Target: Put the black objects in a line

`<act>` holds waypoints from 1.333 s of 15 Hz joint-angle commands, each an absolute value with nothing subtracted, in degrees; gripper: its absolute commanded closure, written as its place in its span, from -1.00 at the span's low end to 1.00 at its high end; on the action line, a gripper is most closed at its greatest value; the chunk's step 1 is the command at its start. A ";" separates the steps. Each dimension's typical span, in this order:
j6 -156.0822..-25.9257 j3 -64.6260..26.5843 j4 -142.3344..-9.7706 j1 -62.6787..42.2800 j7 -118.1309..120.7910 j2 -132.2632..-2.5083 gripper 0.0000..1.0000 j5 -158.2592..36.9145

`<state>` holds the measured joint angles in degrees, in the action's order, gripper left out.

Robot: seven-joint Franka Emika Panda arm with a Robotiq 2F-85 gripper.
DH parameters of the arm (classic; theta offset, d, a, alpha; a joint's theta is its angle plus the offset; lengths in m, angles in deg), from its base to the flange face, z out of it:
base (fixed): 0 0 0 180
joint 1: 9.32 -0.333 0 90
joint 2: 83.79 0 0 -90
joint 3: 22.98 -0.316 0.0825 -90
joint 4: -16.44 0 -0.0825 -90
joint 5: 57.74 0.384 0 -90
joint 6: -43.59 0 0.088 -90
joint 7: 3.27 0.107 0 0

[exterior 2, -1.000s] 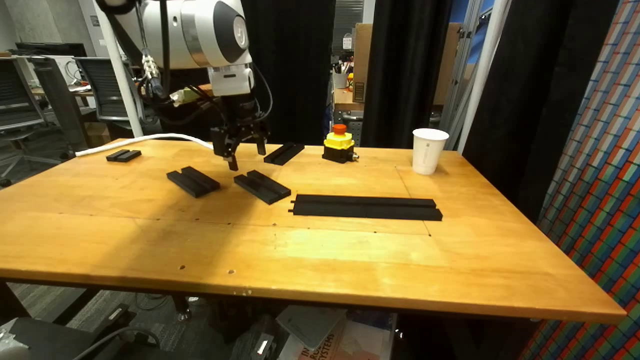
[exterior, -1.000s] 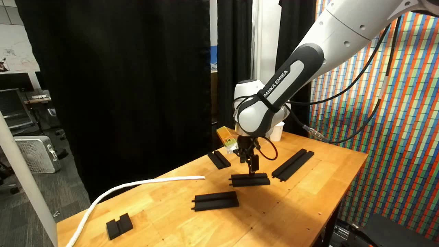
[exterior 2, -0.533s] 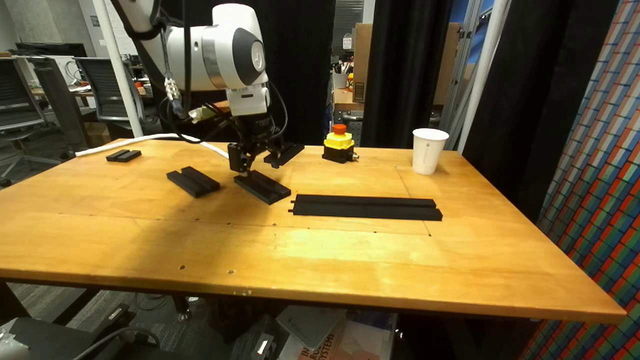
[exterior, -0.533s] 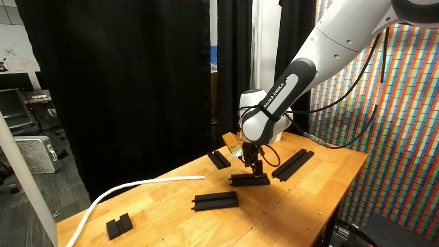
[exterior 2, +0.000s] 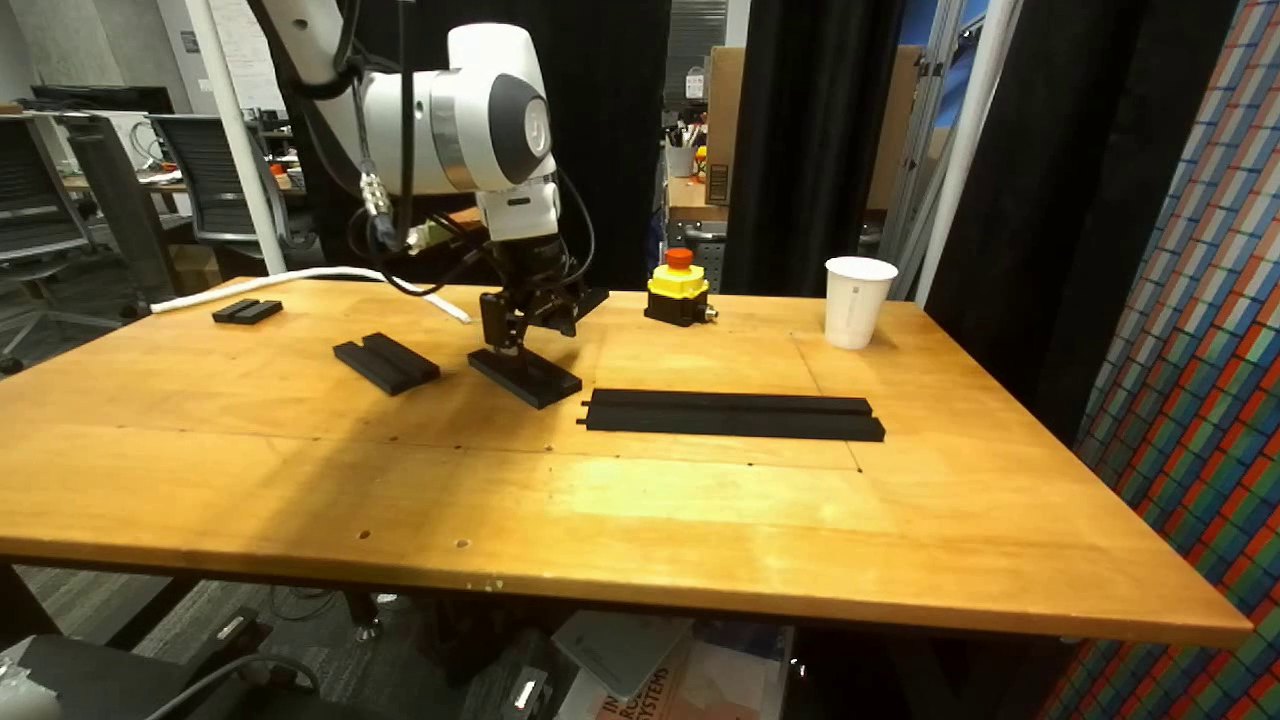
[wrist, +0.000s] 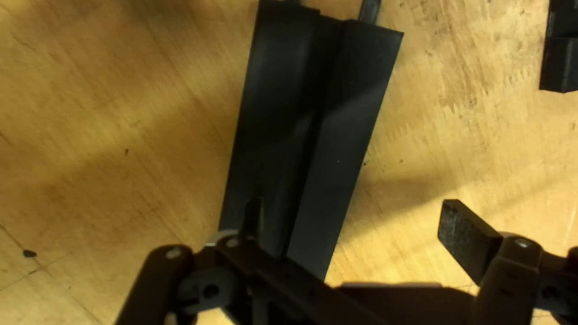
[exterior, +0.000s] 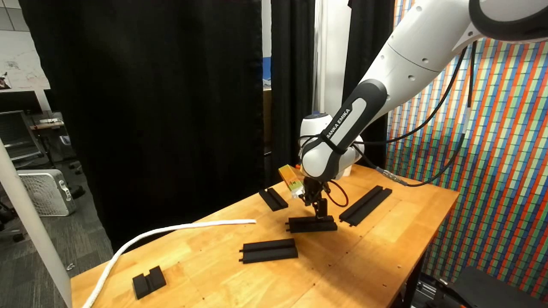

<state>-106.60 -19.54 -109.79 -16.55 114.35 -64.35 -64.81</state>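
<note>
The gripper [wrist: 352, 216] is spread wide and empty over the short bar [wrist: 300, 131] just beside the long bar [exterior 2: 735, 415], though whether contact is made cannot be told. No line is judged formed yet, three other bars [exterior: 269, 251] being left scattered farther from the long bar. Against a second ago, the gripper is lowered.
</note>
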 commanded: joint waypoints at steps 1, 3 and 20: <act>-107.26 -18.98 -107.75 -17.08 112.59 -63.69 -1.00 -64.47; -107.71 -19.25 -107.34 -16.81 111.87 -63.28 -1.00 -63.89; -109.57 -19.55 -104.18 -16.39 107.16 -59.56 -1.00 -60.15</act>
<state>-108.81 -19.54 -105.77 -16.52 109.49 -60.52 -62.54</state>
